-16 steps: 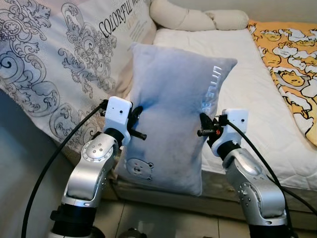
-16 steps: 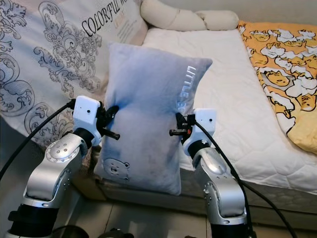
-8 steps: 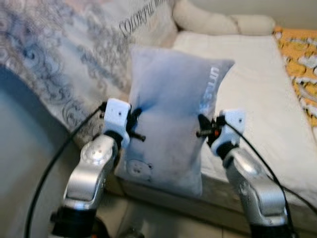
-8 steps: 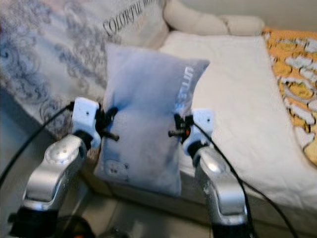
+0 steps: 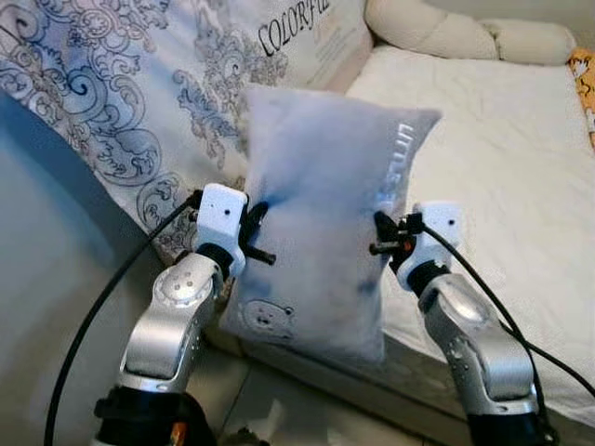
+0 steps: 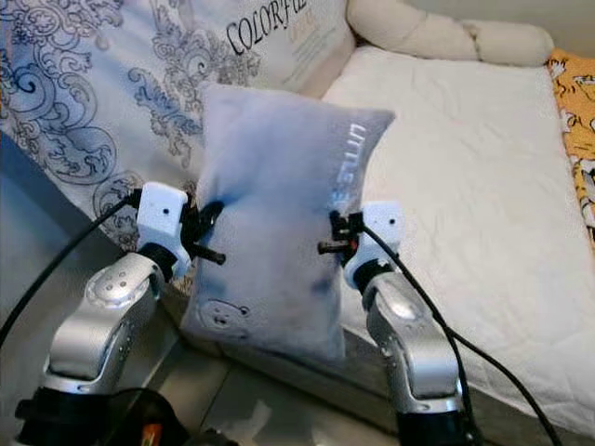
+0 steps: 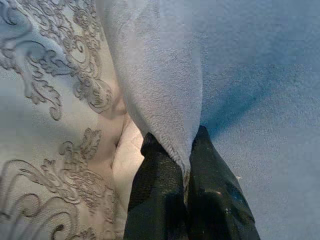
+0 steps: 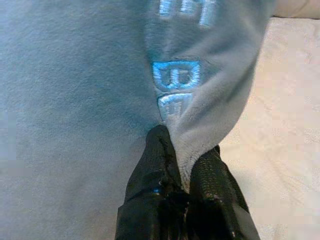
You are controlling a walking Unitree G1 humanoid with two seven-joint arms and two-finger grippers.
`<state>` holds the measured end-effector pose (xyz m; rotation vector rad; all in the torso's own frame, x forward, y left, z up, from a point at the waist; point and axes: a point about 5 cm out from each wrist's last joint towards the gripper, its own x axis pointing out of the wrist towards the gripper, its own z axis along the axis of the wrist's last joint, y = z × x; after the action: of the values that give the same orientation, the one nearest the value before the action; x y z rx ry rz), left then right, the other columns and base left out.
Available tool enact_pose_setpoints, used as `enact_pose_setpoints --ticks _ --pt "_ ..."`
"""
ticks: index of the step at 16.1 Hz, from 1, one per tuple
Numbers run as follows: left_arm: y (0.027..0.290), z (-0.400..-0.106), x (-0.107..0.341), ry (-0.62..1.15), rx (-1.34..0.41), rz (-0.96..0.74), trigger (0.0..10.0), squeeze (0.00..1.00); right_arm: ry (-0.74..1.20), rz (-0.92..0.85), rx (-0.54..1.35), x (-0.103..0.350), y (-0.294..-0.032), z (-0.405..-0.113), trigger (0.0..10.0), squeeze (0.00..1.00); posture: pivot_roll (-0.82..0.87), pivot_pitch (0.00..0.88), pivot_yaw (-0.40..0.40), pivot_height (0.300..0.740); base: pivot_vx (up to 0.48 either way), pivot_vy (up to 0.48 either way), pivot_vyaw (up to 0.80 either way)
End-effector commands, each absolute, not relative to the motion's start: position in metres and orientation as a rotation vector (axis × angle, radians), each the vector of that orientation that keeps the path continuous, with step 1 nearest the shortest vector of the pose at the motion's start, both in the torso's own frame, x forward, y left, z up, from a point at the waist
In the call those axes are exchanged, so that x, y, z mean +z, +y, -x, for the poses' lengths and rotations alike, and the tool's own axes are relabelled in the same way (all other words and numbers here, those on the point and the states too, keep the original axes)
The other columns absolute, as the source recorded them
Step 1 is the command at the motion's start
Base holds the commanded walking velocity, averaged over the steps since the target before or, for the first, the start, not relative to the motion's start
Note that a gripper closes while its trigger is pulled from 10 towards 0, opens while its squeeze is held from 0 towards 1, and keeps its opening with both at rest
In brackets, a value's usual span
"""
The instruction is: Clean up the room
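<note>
A pale blue plush pillow (image 5: pixel 321 223) with a small bear patch and white lettering hangs upright in front of the bed. My left gripper (image 5: pixel 257 212) is shut on the pillow's left edge, and its fingers (image 7: pixel 165 185) pinch the seam (image 7: pixel 181 150). On the opposite edge my right gripper (image 5: pixel 382 225) is shut too. Its black fingers (image 8: pixel 160 165) clamp the fabric just below the embroidered letters (image 8: pixel 175 82). The pillow's lower end hangs below the edge of the bed.
A white quilted mattress (image 5: pixel 502 158) stretches to the right behind the pillow. A large patterned cushion (image 5: pixel 139 102) leans at the left, and cream bolsters (image 5: pixel 446 32) lie at the far end. An orange printed blanket (image 6: pixel 578 102) shows at the right edge. Tiled floor (image 5: pixel 279 409) lies below.
The whole view has shifted rightward, so the camera has turned left. Both grippers still hold the pillow the same way between the arms.
</note>
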<state>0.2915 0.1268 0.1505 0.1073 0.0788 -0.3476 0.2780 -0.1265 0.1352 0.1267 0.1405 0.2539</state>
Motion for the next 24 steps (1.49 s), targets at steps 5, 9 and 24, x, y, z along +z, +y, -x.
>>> enact_pose_setpoints --ticks 5,9,24 --pt "0.1352 -0.2942 0.1613 0.04 -0.304 -0.114 10.0 0.0 0.12 -0.139 0.262 0.14 -0.1243 -0.2793 10.0 0.0 0.04 0.0 0.037 0.74 0.256 0.0 0.0" --pt "0.1364 -0.2948 0.1621 0.038 -0.299 -0.113 10.0 0.0 0.119 -0.142 0.26 0.1404 -0.1246 -0.2805 10.0 0.0 0.04 0.0 0.037 0.74 0.301 0.0 0.0" --pt "0.1372 -0.2961 0.1622 0.04 -0.291 -0.109 10.0 0.0 0.12 -0.131 0.269 0.1407 -0.1236 -0.2829 10.0 0.0 0.04 0.0 0.036 0.74 0.302 0.0 -0.05"
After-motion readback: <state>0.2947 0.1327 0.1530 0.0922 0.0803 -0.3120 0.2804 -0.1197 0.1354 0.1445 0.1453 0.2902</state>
